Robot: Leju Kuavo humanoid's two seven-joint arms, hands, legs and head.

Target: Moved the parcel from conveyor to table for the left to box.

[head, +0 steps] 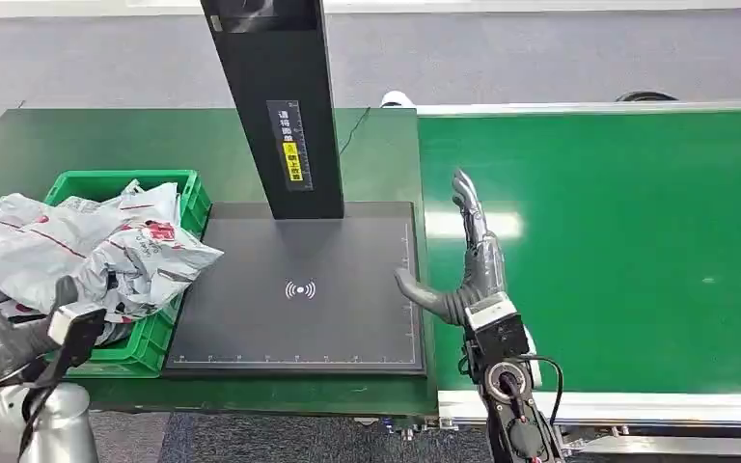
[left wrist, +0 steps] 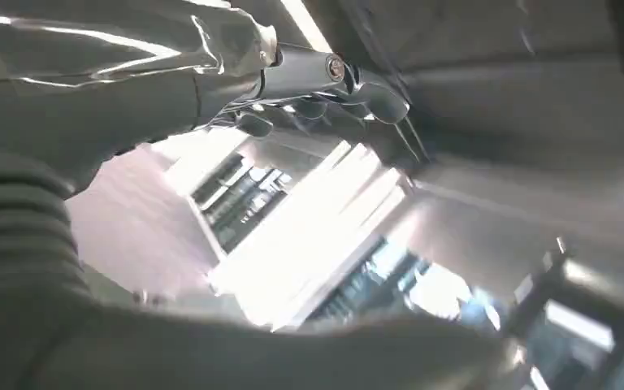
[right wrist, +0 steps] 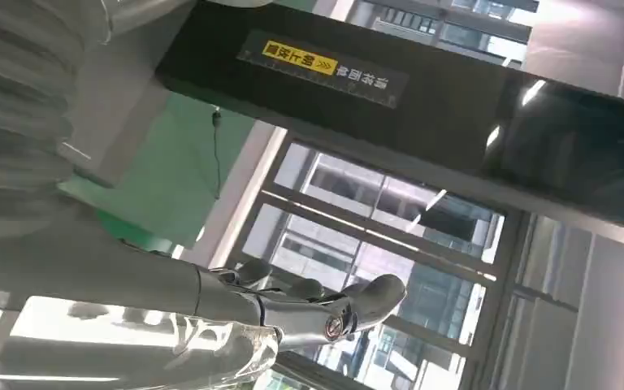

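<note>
Right hand hovers open-fingered, holding nothing, over the conveyor edge beside the dark table pad.

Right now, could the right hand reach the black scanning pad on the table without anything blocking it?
Probably yes: the right hand is open at the black pad's edge, nothing lying between them.

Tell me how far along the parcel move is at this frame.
Done: nothing yet; several parcels still fill the green box. In hand: nothing; the right hand hangs open at the conveyor edge, and the black pad is bare. Left: no parcel shows on the belt, so the transfer hasn't begun.
</note>
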